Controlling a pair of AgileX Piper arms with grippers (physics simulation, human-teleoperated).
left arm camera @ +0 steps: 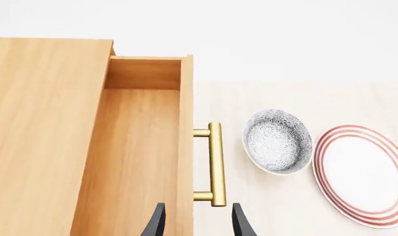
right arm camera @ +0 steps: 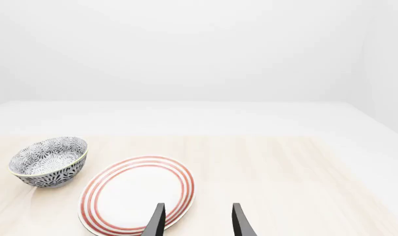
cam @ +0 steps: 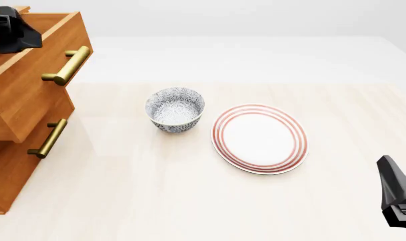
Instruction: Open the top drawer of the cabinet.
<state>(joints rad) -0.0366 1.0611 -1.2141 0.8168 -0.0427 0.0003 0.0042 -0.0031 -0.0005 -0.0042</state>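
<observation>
The orange-brown cabinet (cam: 5, 181) stands at the table's left edge. Its top drawer (cam: 35, 88) juts out past the drawer below, and in the left wrist view the top drawer (left arm camera: 136, 157) shows an empty wooden inside. The brass bar handle (left arm camera: 216, 164) sticks out from the drawer front, and the same handle (cam: 69, 65) shows in the front view. My left gripper (left arm camera: 197, 223) is open, hovering above the drawer's front panel, its fingers either side of the panel and the handle's near end, holding nothing. In the front view the left gripper (cam: 15, 30) sits above the drawer's rim. My right gripper (right arm camera: 197, 223) is open and empty.
A patterned blue-white bowl (cam: 176, 109) and a red-ringed white plate (cam: 260, 138) lie mid-table, right of the cabinet. The second drawer's handle (cam: 48, 138) is below. The right gripper (cam: 398, 196) rests at the near right, far from the cabinet.
</observation>
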